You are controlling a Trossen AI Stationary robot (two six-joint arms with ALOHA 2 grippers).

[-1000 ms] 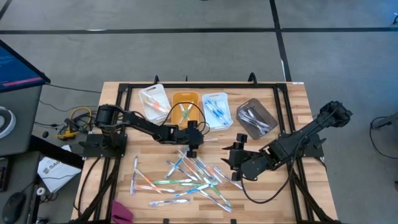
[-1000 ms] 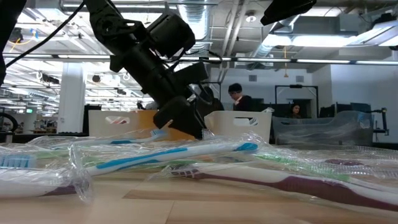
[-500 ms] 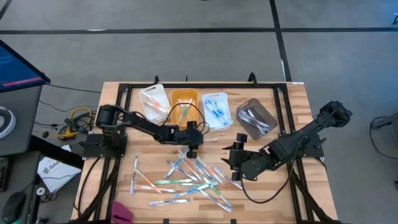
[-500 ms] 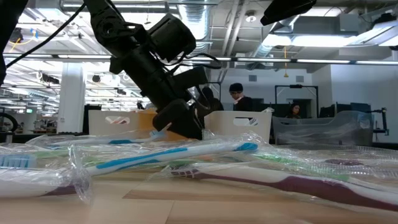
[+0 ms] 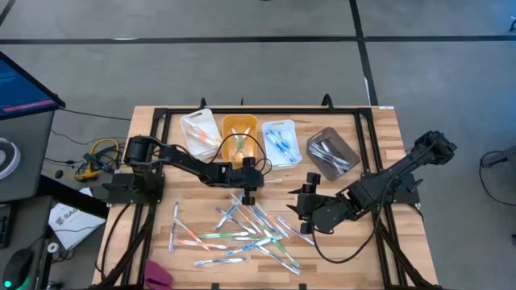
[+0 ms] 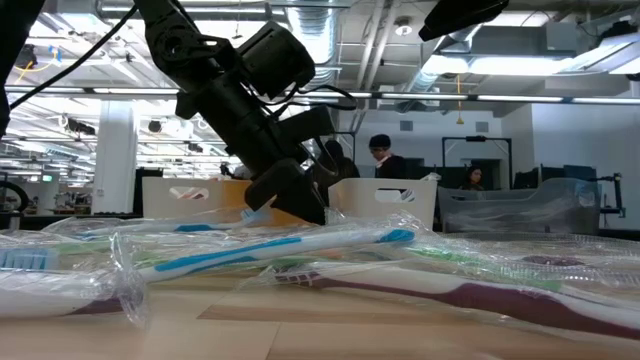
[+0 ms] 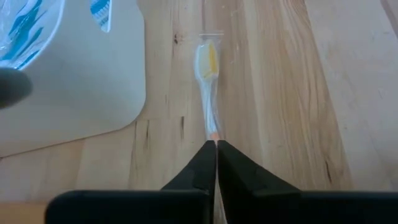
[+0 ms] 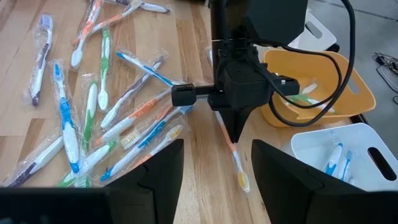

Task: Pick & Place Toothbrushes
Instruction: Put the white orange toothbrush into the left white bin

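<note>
An orange toothbrush [image 7: 208, 74] in a clear wrapper lies on the wooden table just in front of the bins, and my left gripper [image 7: 216, 144] is shut at its middle. The right wrist view shows the same gripper [image 8: 233, 134] tipped down over the brush [image 8: 239, 171]. Several more wrapped toothbrushes [image 5: 246, 234], blue, green and orange, lie scattered on the table's near half. My right gripper [image 8: 217, 186] hovers open to the right of the pile [image 5: 308, 211], with nothing between its fingers. My left gripper has the tips of its two fingers shut together at the orange toothbrush's middle. The fingers slant down from the table's left and lie along the brush. The brush points away toward the right, its head end [image 8: 241, 180] resting on the table.
Along the far side stand a white bin [image 5: 200, 129], an orange bin [image 5: 239, 137], a white bin with blue brushes [image 5: 280, 142] and a grey bin [image 5: 332, 153]. A black frame [image 5: 161, 121] borders the table. A pink cloth [image 5: 159, 274] lies at the near left edge.
</note>
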